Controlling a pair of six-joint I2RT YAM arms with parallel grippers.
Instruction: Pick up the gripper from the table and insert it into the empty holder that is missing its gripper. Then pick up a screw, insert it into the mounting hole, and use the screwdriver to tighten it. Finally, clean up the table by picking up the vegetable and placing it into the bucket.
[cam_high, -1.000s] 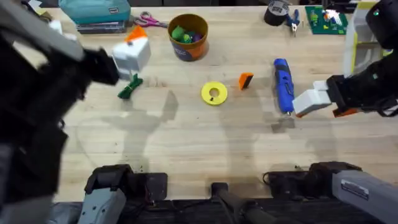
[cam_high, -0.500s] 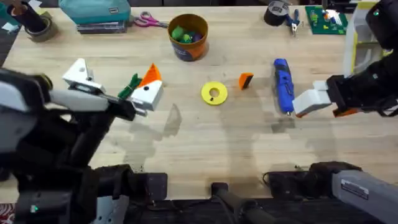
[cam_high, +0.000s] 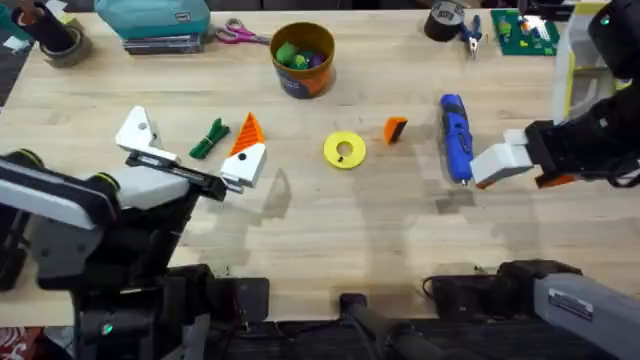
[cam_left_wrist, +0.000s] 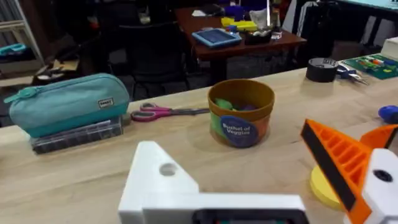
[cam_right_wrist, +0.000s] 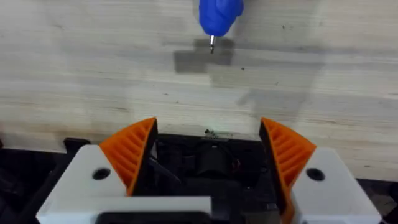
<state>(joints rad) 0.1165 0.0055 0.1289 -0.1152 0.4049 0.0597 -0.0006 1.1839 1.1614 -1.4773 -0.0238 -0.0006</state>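
Note:
My left gripper (cam_high: 192, 143) is open. One finger is the bare white holder (cam_high: 140, 133) with its small hole (cam_left_wrist: 166, 168); the other carries an orange ribbed pad (cam_high: 248, 129). The green vegetable (cam_high: 210, 138) lies on the table and shows between those two fingers from overhead. The loose orange gripper (cam_high: 396, 129) lies right of a yellow disc (cam_high: 344, 150). The blue screwdriver (cam_high: 455, 135) lies beside it, its tip (cam_right_wrist: 212, 41) just ahead of my right gripper (cam_right_wrist: 208, 146). My right gripper (cam_high: 500, 162) is open and holds nothing. The bucket (cam_high: 302, 58) stands at the back with toy vegetables inside. I cannot make out the screw.
A teal pencil case (cam_high: 152, 20) and scissors (cam_high: 238, 33) lie at the back left, with a tape roll (cam_high: 60, 42) at the far left. A black tape roll (cam_high: 444, 20), small pliers (cam_high: 472, 32) and a green board (cam_high: 524, 30) sit at the back right.
My left arm has dropped from close under the camera and drawn back and slightly right, and its fingers now flank the vegetable. The right arm and the table's objects have not moved.

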